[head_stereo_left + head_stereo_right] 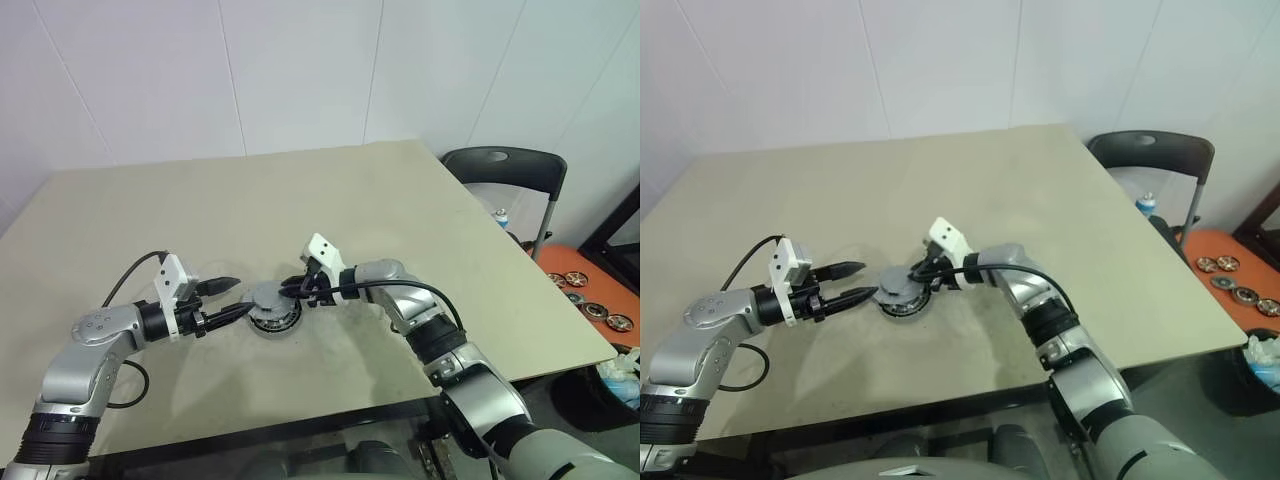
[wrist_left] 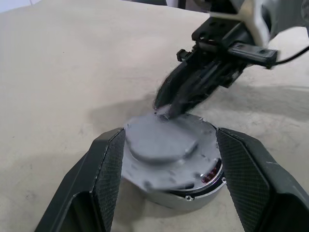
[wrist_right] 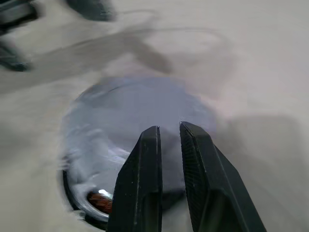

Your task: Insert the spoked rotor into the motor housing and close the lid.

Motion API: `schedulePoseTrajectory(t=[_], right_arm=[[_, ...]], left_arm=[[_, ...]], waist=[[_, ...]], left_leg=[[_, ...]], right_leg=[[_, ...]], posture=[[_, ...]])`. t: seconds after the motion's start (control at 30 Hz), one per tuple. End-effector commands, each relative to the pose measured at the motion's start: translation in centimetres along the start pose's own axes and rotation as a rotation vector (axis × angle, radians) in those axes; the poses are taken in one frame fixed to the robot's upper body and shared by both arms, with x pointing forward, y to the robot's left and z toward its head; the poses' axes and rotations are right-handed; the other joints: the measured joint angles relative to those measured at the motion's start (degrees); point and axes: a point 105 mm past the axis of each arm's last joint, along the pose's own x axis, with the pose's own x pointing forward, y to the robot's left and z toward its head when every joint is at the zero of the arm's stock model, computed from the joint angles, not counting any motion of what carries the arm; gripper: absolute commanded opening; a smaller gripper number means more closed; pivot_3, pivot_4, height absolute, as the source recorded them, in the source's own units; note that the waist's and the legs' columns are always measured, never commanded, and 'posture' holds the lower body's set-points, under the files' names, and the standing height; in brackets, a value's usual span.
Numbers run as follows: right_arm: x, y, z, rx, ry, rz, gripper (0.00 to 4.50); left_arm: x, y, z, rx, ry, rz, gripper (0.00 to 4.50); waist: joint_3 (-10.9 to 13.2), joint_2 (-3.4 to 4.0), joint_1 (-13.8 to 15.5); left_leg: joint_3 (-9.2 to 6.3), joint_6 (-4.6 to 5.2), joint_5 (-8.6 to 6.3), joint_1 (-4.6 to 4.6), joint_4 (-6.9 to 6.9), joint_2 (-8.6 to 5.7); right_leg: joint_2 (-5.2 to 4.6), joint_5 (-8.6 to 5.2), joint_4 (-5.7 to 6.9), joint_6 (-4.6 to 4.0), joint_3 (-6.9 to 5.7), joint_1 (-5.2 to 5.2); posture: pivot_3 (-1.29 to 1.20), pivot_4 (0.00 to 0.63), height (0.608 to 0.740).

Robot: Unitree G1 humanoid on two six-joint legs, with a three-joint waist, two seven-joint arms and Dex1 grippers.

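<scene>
The motor housing (image 1: 273, 318) stands on the table's near middle, a sliver of copper windings (image 2: 210, 176) showing under its rim. The grey lid (image 2: 161, 140) lies askew on top of it, tilted and not seated. My right gripper (image 1: 303, 288) comes in from the right, shut, both fingertips (image 2: 166, 107) resting on the lid's upper face at its edge, nothing pinched. My left gripper (image 1: 232, 300) is open on the housing's left, both fingers pointing at it; whether they touch it I cannot tell. The spoked rotor is hidden.
The beige table (image 1: 300, 200) stretches away behind the housing, its right edge running diagonally. Beyond that edge stand a dark folding chair (image 1: 505, 168) and an orange surface (image 1: 590, 290) holding several round motor parts. A cable (image 1: 125, 275) loops off my left wrist.
</scene>
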Motion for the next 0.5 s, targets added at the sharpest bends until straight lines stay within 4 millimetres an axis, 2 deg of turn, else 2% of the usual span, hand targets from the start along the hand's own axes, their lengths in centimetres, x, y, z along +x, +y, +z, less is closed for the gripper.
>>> schedulePoseTrajectory(t=[0.03,0.13,0.37,0.43,0.5], right_arm=[[0.1,0.5,-0.2,-0.084,0.093,0.078,0.70],[0.2,-0.5,-0.9,-0.210,0.165,0.040,0.70],[0.2,-0.8,-1.6,-0.286,0.206,0.062,0.70],[0.1,-0.5,-1.3,-0.269,0.185,0.092,0.70],[0.1,0.0,-0.2,-0.223,0.127,0.124,0.70]], left_arm=[[-0.1,0.4,1.3,0.055,-0.032,0.014,3.19],[-0.1,0.5,1.5,0.058,-0.034,0.019,3.19],[-0.3,0.4,1.3,0.058,-0.033,0.033,3.19],[-0.4,0.4,1.3,0.056,-0.033,0.037,3.19],[-0.5,0.4,1.3,0.055,-0.033,0.038,3.19]], waist=[[0.0,0.00,0.1],[0.0,0.00,0.1],[0.0,0.00,0.2],[0.0,0.00,0.2],[0.0,0.00,0.2]], left_leg=[[0.00,0.00,0.00,0.00,0.01,-0.01],[0.00,0.00,0.00,0.04,0.02,-0.04],[0.00,-0.02,0.01,0.22,0.03,-0.03],[0.01,-0.02,0.01,0.28,0.02,-0.04],[0.00,-0.03,0.01,0.30,0.02,-0.03]], right_leg=[[-0.01,0.00,0.00,0.00,0.00,0.00],[-0.02,0.00,0.00,0.00,-0.02,0.04],[-0.02,0.00,0.08,0.00,-0.02,0.18],[-0.02,0.00,0.11,0.00,-0.01,0.22],[-0.02,0.00,0.13,0.00,-0.01,0.24]], posture=[[0.00,0.000,0.740],[0.00,0.000,0.740],[0.00,0.000,0.740],[0.00,0.000,0.740],[0.00,0.000,0.740]])
